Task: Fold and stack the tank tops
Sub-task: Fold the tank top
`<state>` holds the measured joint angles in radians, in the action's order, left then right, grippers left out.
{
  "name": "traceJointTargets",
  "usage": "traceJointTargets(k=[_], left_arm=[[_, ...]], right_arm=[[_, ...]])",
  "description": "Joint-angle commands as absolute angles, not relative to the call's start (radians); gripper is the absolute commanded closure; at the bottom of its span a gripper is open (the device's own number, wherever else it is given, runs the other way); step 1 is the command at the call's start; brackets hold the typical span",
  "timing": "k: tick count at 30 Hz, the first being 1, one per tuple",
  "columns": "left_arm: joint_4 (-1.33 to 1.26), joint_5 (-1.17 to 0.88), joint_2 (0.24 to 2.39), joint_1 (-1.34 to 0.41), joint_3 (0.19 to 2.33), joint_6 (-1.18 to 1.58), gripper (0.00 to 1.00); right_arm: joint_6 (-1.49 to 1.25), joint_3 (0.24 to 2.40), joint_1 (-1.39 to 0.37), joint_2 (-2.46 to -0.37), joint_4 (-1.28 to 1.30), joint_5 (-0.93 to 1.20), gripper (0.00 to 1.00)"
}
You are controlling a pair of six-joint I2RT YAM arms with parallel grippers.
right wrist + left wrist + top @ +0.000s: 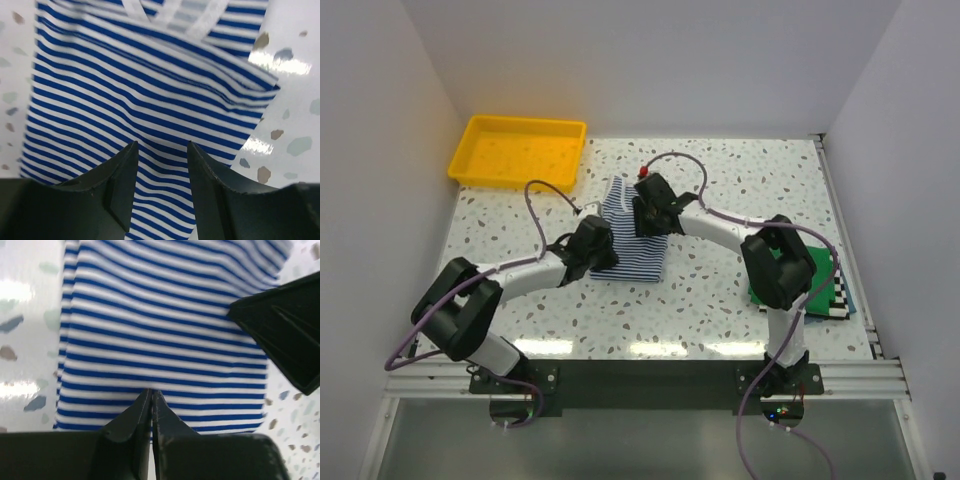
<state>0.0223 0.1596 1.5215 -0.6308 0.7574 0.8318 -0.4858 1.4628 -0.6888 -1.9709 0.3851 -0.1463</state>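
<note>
Since the blue-striped tank top [634,256], flat on the table [720,290] beneath both, is limp and light, pinch its hem; the left tool [151,391] is closed together, the right tool [161,146] apart.

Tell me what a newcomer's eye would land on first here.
The blue-and-white striped tank top lies mid-table with both grippers over it, the left gripper shut and the right gripper open above the stripes. The bright yellow tray sits in the far left corner. A green top and a black-and-white top lie together at the right edge.
</note>
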Motion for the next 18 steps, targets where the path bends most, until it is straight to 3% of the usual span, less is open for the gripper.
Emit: traceJointTargets(k=[1,6,13,18], left_arm=[[-0.060,0.158,1.506,-0.650,0.677,0.893,0.92],[-0.075,0.158,1.465,-0.699,0.549,0.945,1.00],[-0.042,0.172,1.391,-0.860,0.468,1.015,1.00],[0.046,0.187,1.306,-0.868,0.489,0.999,0.96]], right_arm=[[-0.511,1.398,-0.715,-1.976,0.370,-0.193,0.53],[-0.540,1.217,-0.776,-1.911,0.328,-0.216,0.53],[-0.560,1.052,-0.811,-1.793,0.318,-0.273,0.46],[-0.546,1.058,-0.813,-1.654,0.402,-0.307,0.37]])
